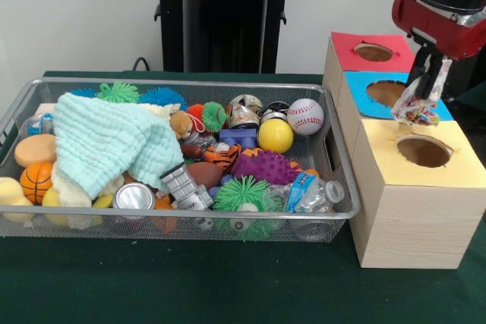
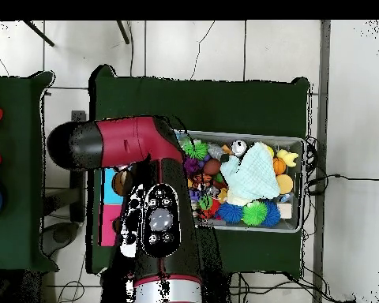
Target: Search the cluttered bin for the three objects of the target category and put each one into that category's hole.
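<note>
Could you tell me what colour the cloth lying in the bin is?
The cloth is pale mint green, clearest in the front view.

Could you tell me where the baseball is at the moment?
In the front view, the baseball lies at the wire bin's far right corner, just right of the yellow ball.

You have a crinkly clear snack bag (image 1: 415,105) with colourful pieces inside, hanging pinched at its top by the tool (image 1: 430,73). It dangles over the blue-topped box (image 1: 357,85), near the edge of the yellow-topped box (image 1: 448,176), whose round hole (image 1: 424,151) lies just below and in front of it. The red-topped box (image 1: 345,45) sits behind, with its own hole (image 1: 373,52). Your wire bin (image 1: 340,187) stands on the worktop beside the boxes, still packed with balls, a cloth, cans and a bottle.
</note>
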Controlling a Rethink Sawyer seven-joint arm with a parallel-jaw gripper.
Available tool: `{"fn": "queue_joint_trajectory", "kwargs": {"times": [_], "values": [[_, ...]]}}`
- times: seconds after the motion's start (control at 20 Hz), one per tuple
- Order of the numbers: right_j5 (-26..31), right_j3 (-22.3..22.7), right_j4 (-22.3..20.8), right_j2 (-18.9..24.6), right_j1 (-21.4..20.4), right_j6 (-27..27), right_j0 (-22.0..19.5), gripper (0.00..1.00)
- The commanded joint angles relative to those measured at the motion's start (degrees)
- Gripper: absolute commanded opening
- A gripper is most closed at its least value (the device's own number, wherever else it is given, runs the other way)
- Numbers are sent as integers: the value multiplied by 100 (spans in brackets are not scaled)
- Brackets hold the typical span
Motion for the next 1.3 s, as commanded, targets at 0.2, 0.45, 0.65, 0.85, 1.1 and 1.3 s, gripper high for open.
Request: {"fn": "queue_joint_trajectory", "kwargs": {"times": [0.2,0.45,0.65,0.85,1.1,1.3], "values": [[800,-431,185,84,471,552,209,0],[791,-484,155,56,512,410,220,0],[815,-597,190,32,590,468,234,0],[772,-623,209,31,633,430,173,0],[766,-673,226,49,668,295,46,0],[832,-828,235,77,758,185,-57,0]]}}
